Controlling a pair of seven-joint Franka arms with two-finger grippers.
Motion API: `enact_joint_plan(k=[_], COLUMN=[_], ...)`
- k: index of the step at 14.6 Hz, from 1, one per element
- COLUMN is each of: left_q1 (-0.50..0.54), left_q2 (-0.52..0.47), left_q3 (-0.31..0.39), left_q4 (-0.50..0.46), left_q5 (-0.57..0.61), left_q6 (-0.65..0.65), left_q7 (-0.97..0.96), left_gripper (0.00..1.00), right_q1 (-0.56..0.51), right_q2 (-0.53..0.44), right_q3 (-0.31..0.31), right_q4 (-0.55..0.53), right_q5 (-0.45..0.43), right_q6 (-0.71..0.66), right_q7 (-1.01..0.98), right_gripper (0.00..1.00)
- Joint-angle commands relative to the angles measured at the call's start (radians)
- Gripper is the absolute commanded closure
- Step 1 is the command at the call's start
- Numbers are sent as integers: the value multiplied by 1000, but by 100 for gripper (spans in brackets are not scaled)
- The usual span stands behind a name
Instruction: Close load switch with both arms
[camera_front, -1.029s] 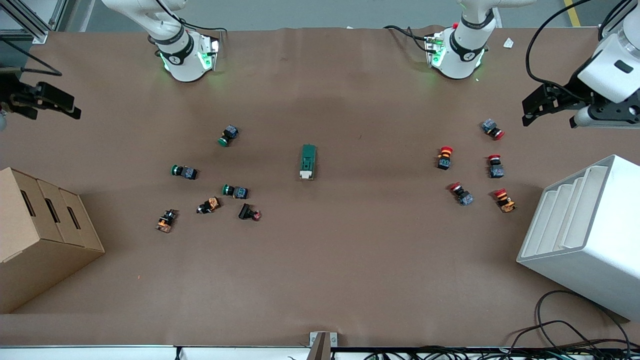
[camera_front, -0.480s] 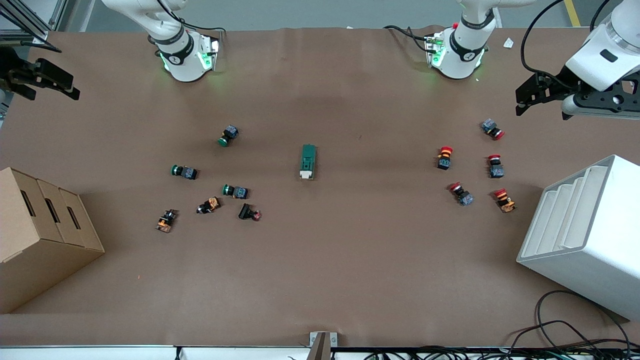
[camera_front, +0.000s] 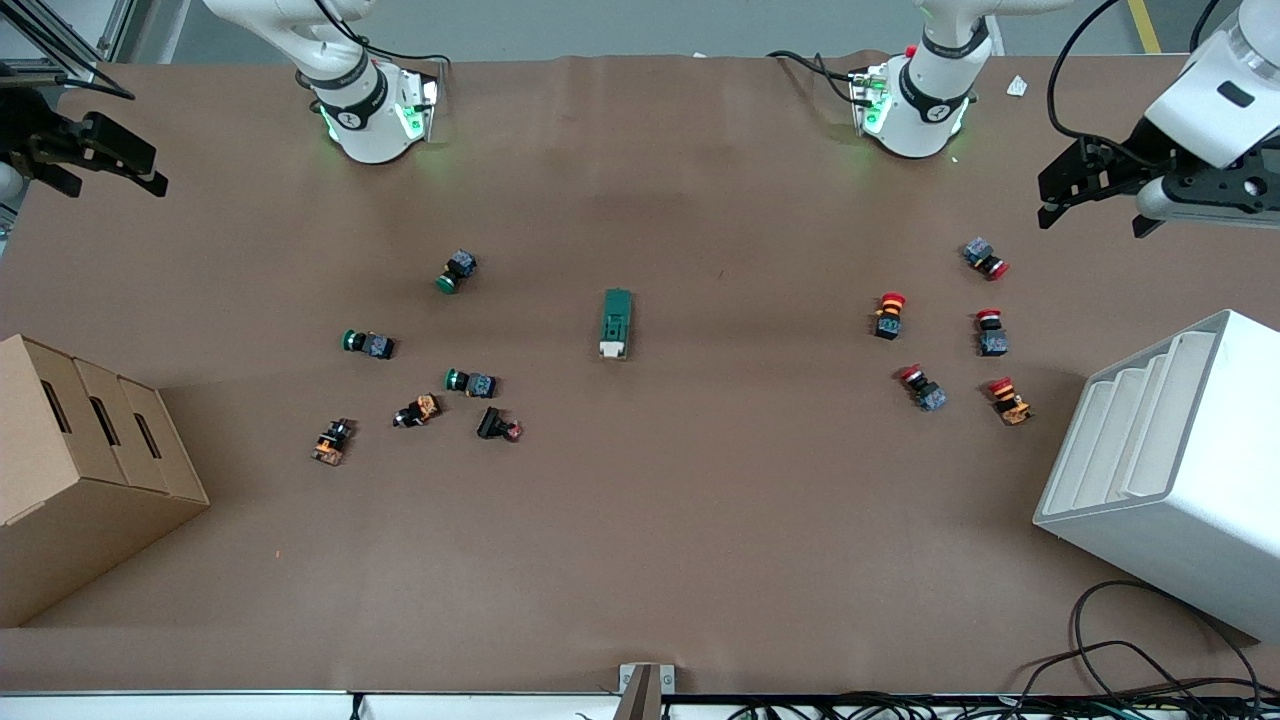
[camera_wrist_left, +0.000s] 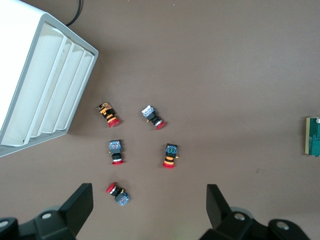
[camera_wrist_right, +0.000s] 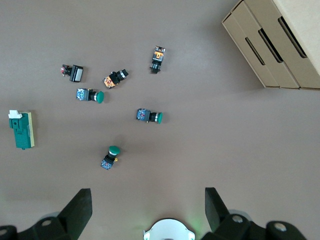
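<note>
Midway along the bench (camera_front: 640, 560) lies the load switch (camera_front: 616, 323), untouched. Left hand (camera_wrist_left: 149, 204) and right hand (camera_wrist_right: 148, 206) hang spread over opposite ends. It looks small, rigid and light; likely pin the green body, push the white handle.

load switch (camera_front: 616, 323) lies flat mid-desk (camera_front: 700, 520), white handle end toward the front camera, well apart from both arms. green-capped buttons (camera_front: 457, 270) and orange-bodied ones scattered toward the right arm's end; red-capped buttons (camera_front: 889, 314) clustered toward the left arm's end. left end effector (camera_front: 1073, 192) up in the air over the desk edge, above the red cluster, fingers apart. right end effector (camera_front: 110, 166) over its own desk edge. cardboard box (camera_front: 80, 470) and white rack (camera_front: 1170, 460) at either end.
</note>
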Motion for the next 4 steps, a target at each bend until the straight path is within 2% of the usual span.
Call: enact_joint_plan(k=[1, 4], left_q1=[7, 9], left_q2=[12, 12], left_q3=[-7, -7], left_q4=[29, 31], left_q5=[-15, -15], left_q6=[-36, -40], left_q7=[3, -17], left_gripper=[0, 0], right_q1=[-12, -9], right_q2=[-32, -29], right_q3=[10, 12], right_q4=[-35, -16], right_q5=[-14, -17], right_q6=[26, 26], right_q7=[-16, -23], right_gripper=[0, 0])
